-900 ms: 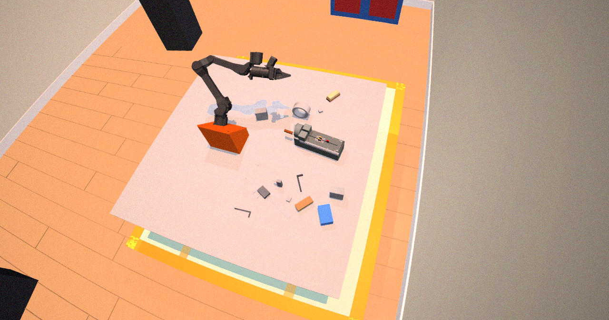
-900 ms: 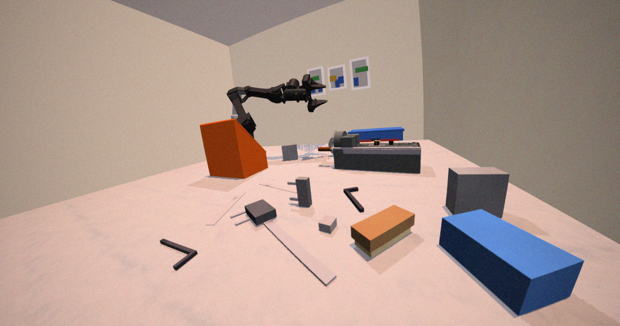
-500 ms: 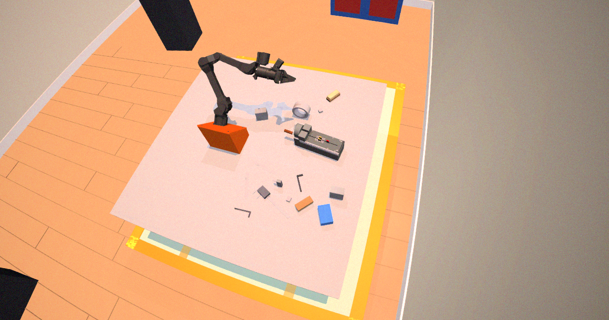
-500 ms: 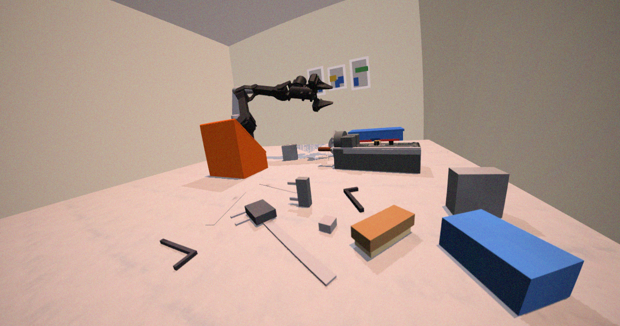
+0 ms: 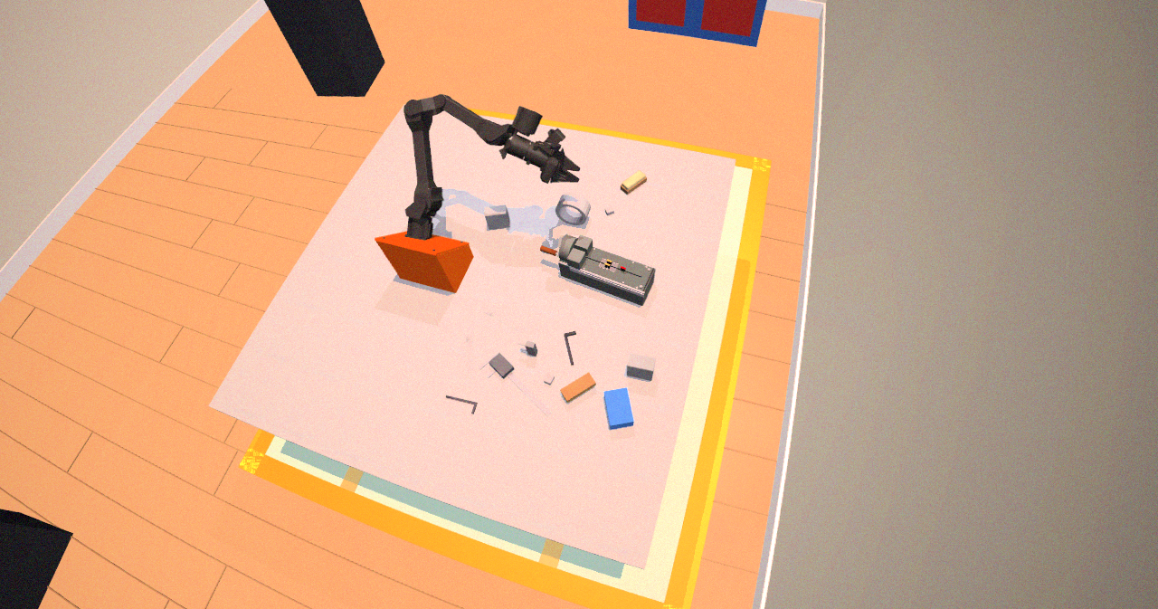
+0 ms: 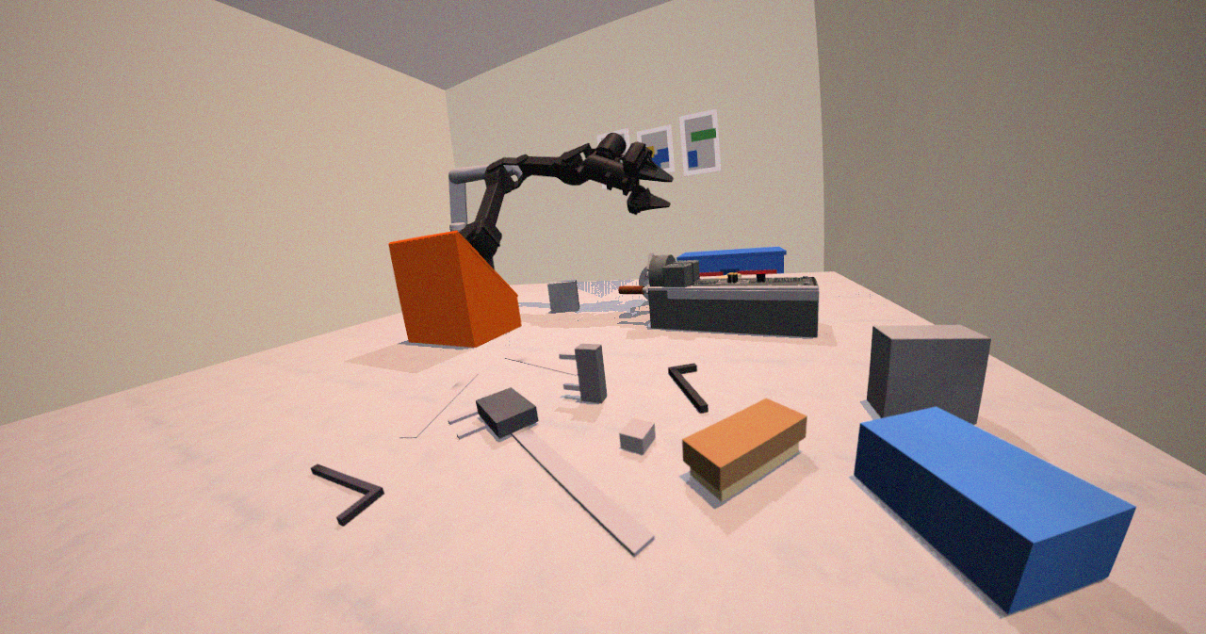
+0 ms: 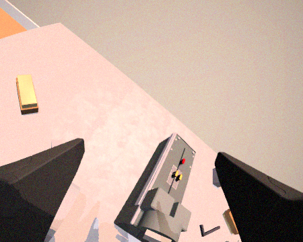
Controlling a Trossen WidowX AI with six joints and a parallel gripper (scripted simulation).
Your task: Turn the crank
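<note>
The machine (image 5: 609, 268) (image 6: 731, 302) (image 7: 165, 181) is a dark grey box with a slide on top and stands on the table. Its red pointer (image 5: 622, 268) (image 7: 183, 161) lies a little beyond the two brass zero marks (image 5: 606, 261) (image 7: 177, 175), on the side away from the crank. The crank's orange handle (image 5: 547, 250) (image 6: 630, 289) sticks out at the machine's end nearest the arm. My gripper (image 5: 570, 171) (image 6: 651, 189) (image 7: 153, 152) is open and empty, high in the air above the table, behind the machine's crank end.
A grey ring (image 5: 573, 209) and a grey cube (image 5: 496, 218) lie near the crank end. A yellow block (image 5: 632, 182) (image 7: 27, 93) lies beyond. Small blocks, L-shaped keys and a blue block (image 5: 617, 407) (image 6: 986, 499) lie at the front. The orange arm base (image 5: 424, 260) stands left.
</note>
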